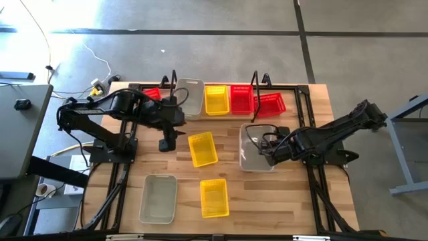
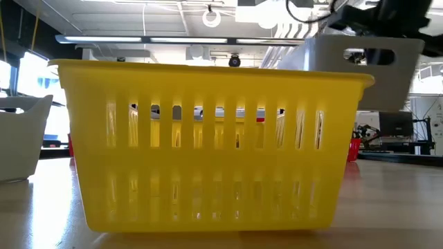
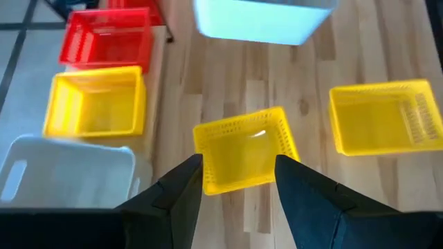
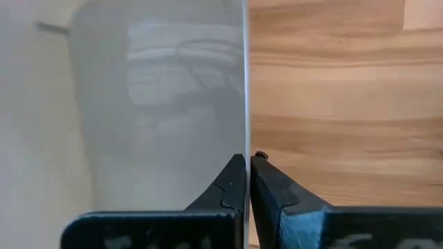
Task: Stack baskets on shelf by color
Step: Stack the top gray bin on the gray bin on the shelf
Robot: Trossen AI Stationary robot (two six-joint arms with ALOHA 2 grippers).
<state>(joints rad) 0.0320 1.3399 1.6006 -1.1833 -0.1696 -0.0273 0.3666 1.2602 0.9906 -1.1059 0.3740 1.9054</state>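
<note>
The shelf (image 1: 294, 87) stands along the table's far edge, with a red basket (image 1: 152, 94), a grey one (image 1: 190, 98), a yellow one (image 1: 216, 100) and two red ones (image 1: 241, 98) (image 1: 270, 104) on it. A yellow basket (image 1: 202, 148) sits on the table's middle. My left gripper (image 1: 167, 141) hovers open just left of it, and its fingers frame that basket (image 3: 246, 155) in the left wrist view. My right gripper (image 1: 266, 152) is shut on a translucent grey basket (image 1: 256, 147) right of centre. My right gripper pinches the grey basket's side wall at its top edge (image 4: 245, 142), one finger inside the basket and one outside. The fingers come steeply from above on the right arm's side. The basket (image 2: 363, 69) hangs clear above the table, its slotted end toward the near edge.
Another grey basket (image 1: 158, 198) and another yellow basket (image 1: 214, 198) rest near the table's front edge; the yellow one (image 2: 208, 145) fills the low view. Black arm-mount frames (image 1: 114, 194) run along both sides. Bare wood lies between the loose baskets and the shelf.
</note>
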